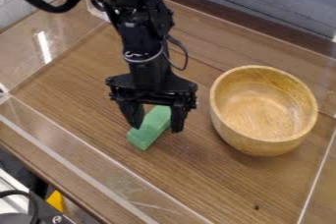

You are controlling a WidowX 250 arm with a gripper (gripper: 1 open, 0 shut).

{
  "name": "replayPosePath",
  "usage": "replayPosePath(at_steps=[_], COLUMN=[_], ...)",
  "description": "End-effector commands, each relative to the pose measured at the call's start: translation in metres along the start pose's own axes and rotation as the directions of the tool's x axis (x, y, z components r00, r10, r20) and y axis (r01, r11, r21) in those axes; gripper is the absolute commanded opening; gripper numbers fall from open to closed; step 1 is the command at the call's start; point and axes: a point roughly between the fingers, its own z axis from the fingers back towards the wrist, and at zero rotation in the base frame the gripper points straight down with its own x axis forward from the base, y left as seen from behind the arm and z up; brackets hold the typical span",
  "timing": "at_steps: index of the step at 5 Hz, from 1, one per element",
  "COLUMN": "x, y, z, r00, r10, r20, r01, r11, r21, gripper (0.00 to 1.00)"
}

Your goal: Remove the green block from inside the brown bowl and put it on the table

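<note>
- The gripper point(153, 117) pointed straight down over the table point(79, 120), its black jaws spread wide and released, clasping nothing.
- The green block point(149, 129) lay flat on the dark wood-grain tabletop, between and just below the two fingertips, its lower end reaching out toward the camera past them.
- Whether either fingertip touched the block could not be told from this view.
- The brown bowl point(266, 109) sat on the table off to the side of the jaws, apart from them and from the block, its light wooden hollow holding nothing.
- A low clear acrylic wall point(79, 174) edged the tabletop, on the camera side of the jaws.
</note>
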Motion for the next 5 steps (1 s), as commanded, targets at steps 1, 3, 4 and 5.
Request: replayPosePath(at_steps=[1,3,4,5], x=[0.016,0.018,0.019,0.019], y=[-0.001,0.01,0.013,0.015], z=[0.012,0.01,0.003,-0.001], r00=[0.996,0.994,0.996,0.997], r10=[0.075,0.096,0.078,0.064], r20=[0.049,0.048,0.043,0.036], r01=[-0.075,-0.096,-0.078,-0.064], r11=[0.997,0.995,0.997,0.998], r21=[-0.007,-0.004,-0.003,-0.003], gripper=[1.0,1.0,1.0,1.0])
